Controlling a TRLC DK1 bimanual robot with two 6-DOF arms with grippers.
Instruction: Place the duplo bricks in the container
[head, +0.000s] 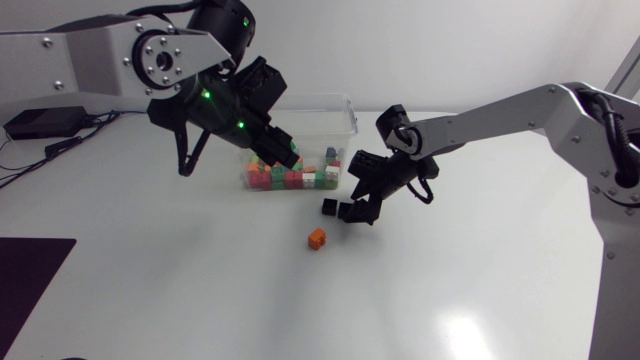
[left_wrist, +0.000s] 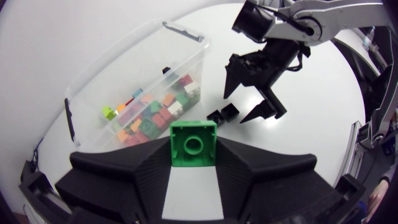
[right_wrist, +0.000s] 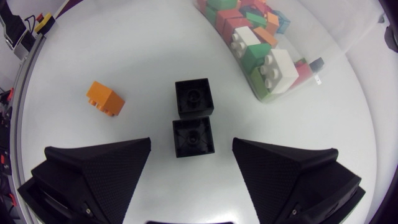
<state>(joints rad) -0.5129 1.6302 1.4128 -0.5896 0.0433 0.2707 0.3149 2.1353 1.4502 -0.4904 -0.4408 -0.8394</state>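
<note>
1. Left gripper (head: 283, 152) clamps a green brick (left_wrist: 193, 144) at the container's (head: 318, 98) near wall. Next: clear the rim, release.
2. Right gripper (right_wrist: 192, 144), jaws wide, is down at two black bricks (right_wrist: 193, 98) on the table. Next: close on one.
3. Orange brick (right_wrist: 105, 99) lies loose nearby.

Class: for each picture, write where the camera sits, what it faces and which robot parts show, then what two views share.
Head view: fixed above the table, looking down; left arm, right arm, left tool and right tool show.
Left wrist view: on the left arm, facing the container; its own tool grips a green brick, the right tool beyond.
Right wrist view: on the right arm, facing two black bricks; its open tool shows.
Shared: both wrist views show the container and black bricks.
</note>
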